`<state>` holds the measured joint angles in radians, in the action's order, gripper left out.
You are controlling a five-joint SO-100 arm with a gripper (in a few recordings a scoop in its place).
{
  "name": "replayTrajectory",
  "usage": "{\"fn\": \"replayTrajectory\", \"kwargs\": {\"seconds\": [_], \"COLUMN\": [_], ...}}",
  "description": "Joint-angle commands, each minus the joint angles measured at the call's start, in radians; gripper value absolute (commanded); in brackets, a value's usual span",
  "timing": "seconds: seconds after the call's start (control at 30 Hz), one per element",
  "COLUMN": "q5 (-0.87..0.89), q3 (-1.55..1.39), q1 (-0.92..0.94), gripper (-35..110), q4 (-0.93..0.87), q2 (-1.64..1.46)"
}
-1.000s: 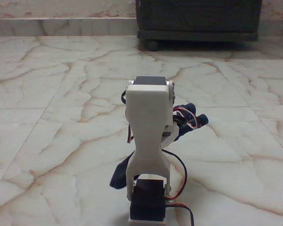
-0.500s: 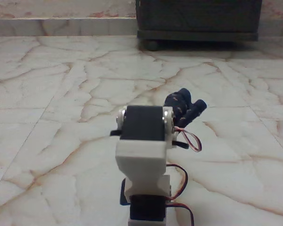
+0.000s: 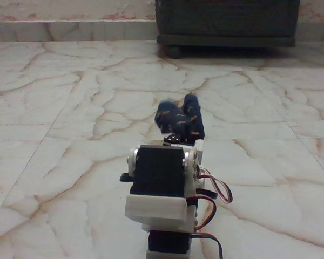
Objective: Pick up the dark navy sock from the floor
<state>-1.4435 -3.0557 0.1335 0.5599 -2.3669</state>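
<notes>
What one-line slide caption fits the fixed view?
White arm, seen from behind, with the dark navy sock bunched just beyond it above the marble floor.

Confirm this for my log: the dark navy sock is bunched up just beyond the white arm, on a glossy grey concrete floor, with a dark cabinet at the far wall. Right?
Not quite. The floor is not grey concrete: the fixed view shows glossy cream marble tiles with reddish-brown veins. The rest holds: the sock is bunched just beyond the white arm, and a dark cabinet stands at the far wall.
</notes>
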Motion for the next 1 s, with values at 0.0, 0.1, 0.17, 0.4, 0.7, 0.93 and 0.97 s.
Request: {"fn": "replayTrajectory", "kwargs": {"seconds": [0.0,0.1,0.17,0.4,0.7,0.93,0.97], "q5": [-0.028,-0.072,-0.107,-0.173,-0.179,-0.149,-0.146], "q3": [-0.002,-0.026,-0.026,-0.026,-0.028,-0.028,-0.028], "q1": [0.008,0.009,0.015,0.058,-0.018,-0.081,-0.081], "gripper": [0,0,0,0,0,0,0], "q4": [0.055,0.115,0.127,0.13,0.026,0.017,0.017], "q2": [-0.034,-0.035,-0.043,-0.051,-0.048,-0.089,-0.087]}}
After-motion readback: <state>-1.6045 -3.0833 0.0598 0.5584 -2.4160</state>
